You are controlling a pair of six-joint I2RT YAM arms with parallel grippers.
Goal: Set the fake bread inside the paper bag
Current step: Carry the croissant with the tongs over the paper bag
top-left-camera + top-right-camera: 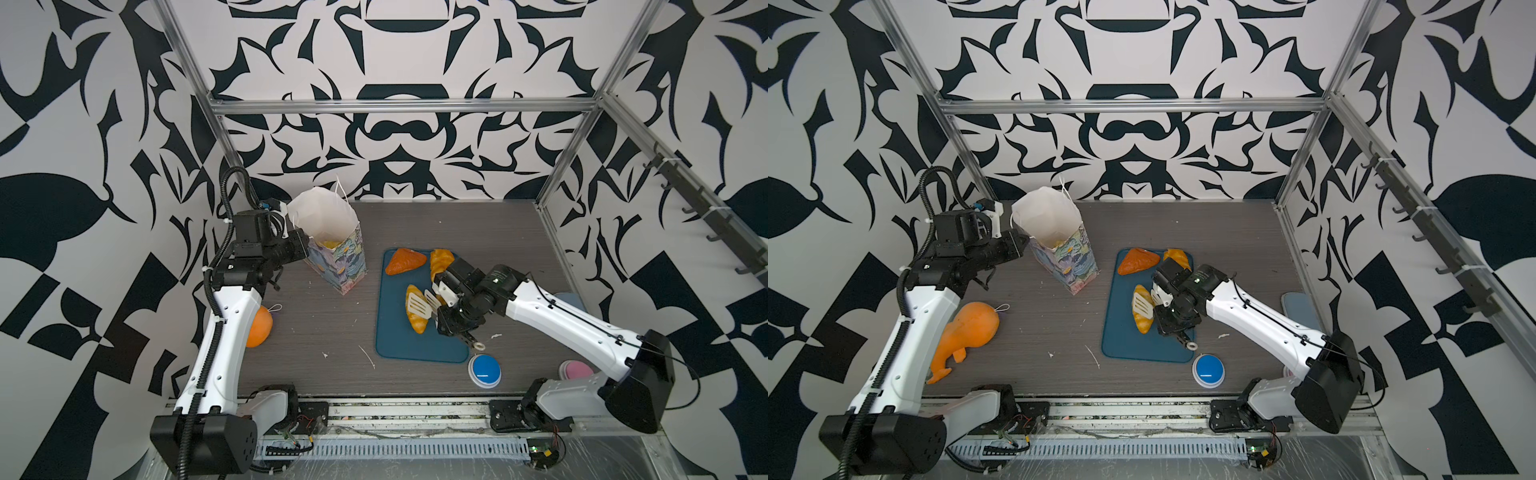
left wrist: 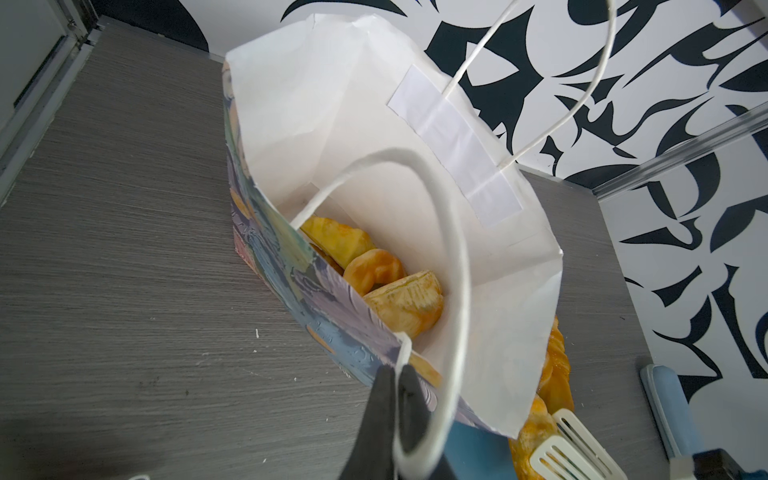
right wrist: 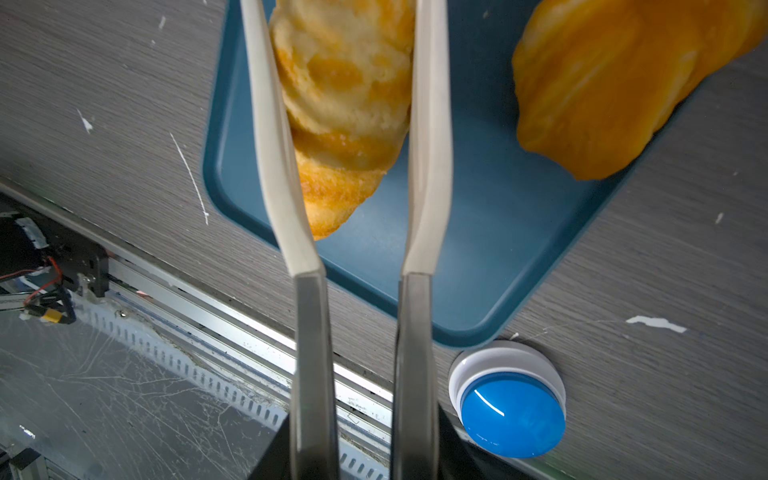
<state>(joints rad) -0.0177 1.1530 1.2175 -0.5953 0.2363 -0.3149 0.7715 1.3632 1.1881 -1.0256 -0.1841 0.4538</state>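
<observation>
Fake bread: three pieces on the blue tray point(image 1: 398, 345), the rest in the paper bag point(image 1: 341, 266). On the tray a long loaf point(image 1: 418, 324) lies mid-tray. A darker triangle point(image 1: 405, 261) and a croissant point(image 1: 440, 258) sit at the far end, just beside each other. The right gripper point(image 1: 442, 306) is clamped on the handles of white slotted tongs point(image 1: 415, 303), arm reaching in over the tray's right edge. In the right wrist view the two tong blades point(image 3: 270, 145) stand either side of the loaf point(image 3: 345, 83), close against its flanks. Cannot tell if the loaf is off the tray. The bag stands upright on the grey table point(image 1: 332, 332), left of the tray and apart from it, mouth open, white inside. The left wrist view shows several golden pieces point(image 2: 374, 270) low in the bag point(image 2: 332, 124). The left gripper point(image 2: 395, 382) has its black fingertips point(image 2: 380, 399) closed tight on the bag's near rim, at the root of the string handle point(image 2: 453, 257). The far handle sticks up. An orange toy with a string loop point(image 1: 971, 328) lies on the table by the left arm, well apart from the bag. A blue button point(image 1: 485, 370) sits just off the tray's near right corner, and a pink button point(image 1: 575, 369) is partly hidden behind the right arm.
</observation>
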